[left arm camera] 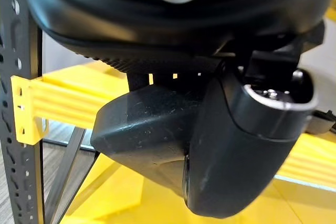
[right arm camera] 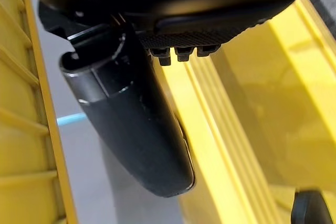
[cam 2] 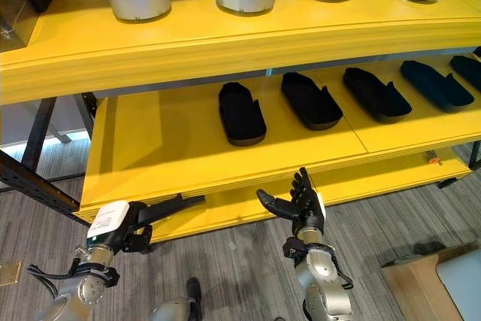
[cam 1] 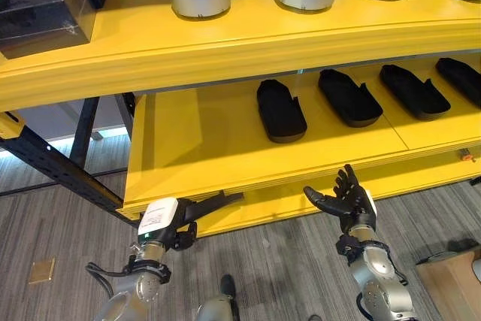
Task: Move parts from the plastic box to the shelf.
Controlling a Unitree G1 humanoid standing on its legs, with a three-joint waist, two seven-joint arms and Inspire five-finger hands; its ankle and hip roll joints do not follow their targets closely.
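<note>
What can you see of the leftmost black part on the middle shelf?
The leftmost black moulded part is matte, elongated, shoe-like: rounded and narrow at the far end, widening to a blunt near end with a thicker raised edge. It looks like dark plastic or rubber. It lies flat on the yellow middle shelf board, long axis pointing away from the robot, first in a row of similar black parts and apart from them. Nothing touches it but the shelf; both hands are lower, in front of the shelf edge.

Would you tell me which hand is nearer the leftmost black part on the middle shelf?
Right. The right hand is below and just right of that black part; the left hand is lower and farther left.
</note>
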